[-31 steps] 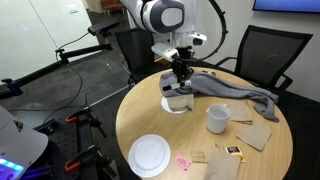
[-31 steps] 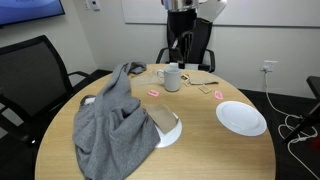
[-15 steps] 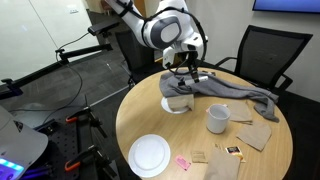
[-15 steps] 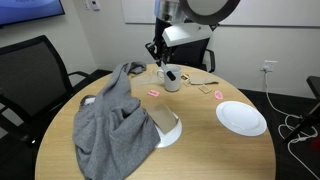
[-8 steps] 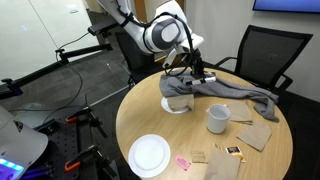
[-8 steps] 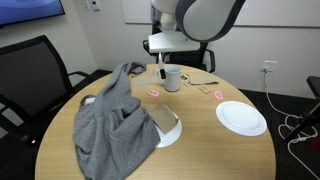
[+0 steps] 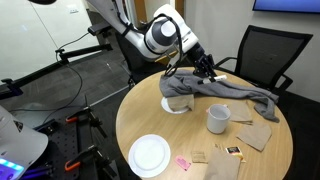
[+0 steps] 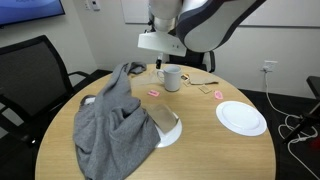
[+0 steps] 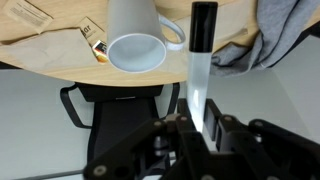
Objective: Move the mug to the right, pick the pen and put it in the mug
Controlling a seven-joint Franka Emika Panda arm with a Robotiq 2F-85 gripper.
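The pale mug (image 7: 218,119) stands upright on the round wooden table (image 7: 170,135). It also shows in an exterior view (image 8: 172,78) and in the wrist view (image 9: 135,42), mouth towards the camera. My gripper (image 9: 198,122) is shut on the pen (image 9: 198,75), a white barrel with its black end pointing away from the fingers. In the wrist view the pen's tip lies just right of the mug. In an exterior view the gripper (image 7: 207,68) hangs above the grey cloth, behind the mug. In an exterior view (image 8: 158,64) it sits close behind the mug.
A crumpled grey cloth (image 7: 235,92) (image 8: 115,120) lies across the table. A flat white plate (image 7: 150,155) (image 8: 241,117) sits near the table edge. A second plate (image 8: 172,130) lies partly under the cloth. Paper scraps (image 7: 225,152) lie near the mug. Office chairs (image 7: 262,52) surround the table.
The arm has swung sideways with the pen in its grip, from over the cloth-covered plate towards the mug's side of the table. The wrist has tilted. The mug has not moved.
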